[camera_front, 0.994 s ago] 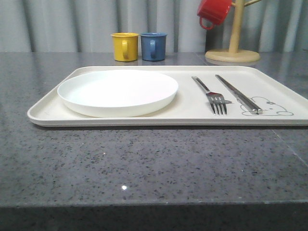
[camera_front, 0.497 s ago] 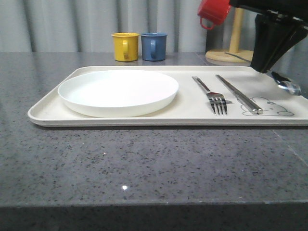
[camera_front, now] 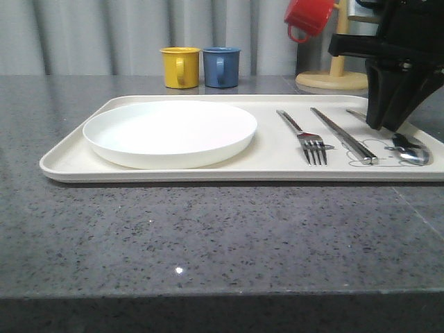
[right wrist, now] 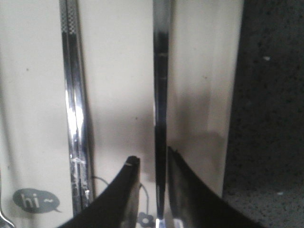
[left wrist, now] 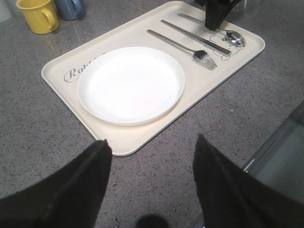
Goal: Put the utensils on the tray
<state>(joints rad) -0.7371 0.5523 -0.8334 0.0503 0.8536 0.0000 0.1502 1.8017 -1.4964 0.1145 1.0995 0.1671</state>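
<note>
The cream tray carries the white plate, the fork and the slim knife-like piece. My right gripper is low over the tray's right end, opening to let go of the handle of the spoon, whose bowl rests on the rabbit drawing. In the right wrist view the spoon handle runs between the fingers, beside the knife-like piece. My left gripper hangs open above bare counter near a tray corner, holding nothing.
A yellow mug and a blue mug stand behind the tray. At the back right a red mug hangs on a wooden stand. Grey speckled counter spreads in front of the tray.
The right arm came in from the right with the spoon and dropped lower. The spoon's bowl went from hanging beyond the tray's right edge to resting on the tray.
</note>
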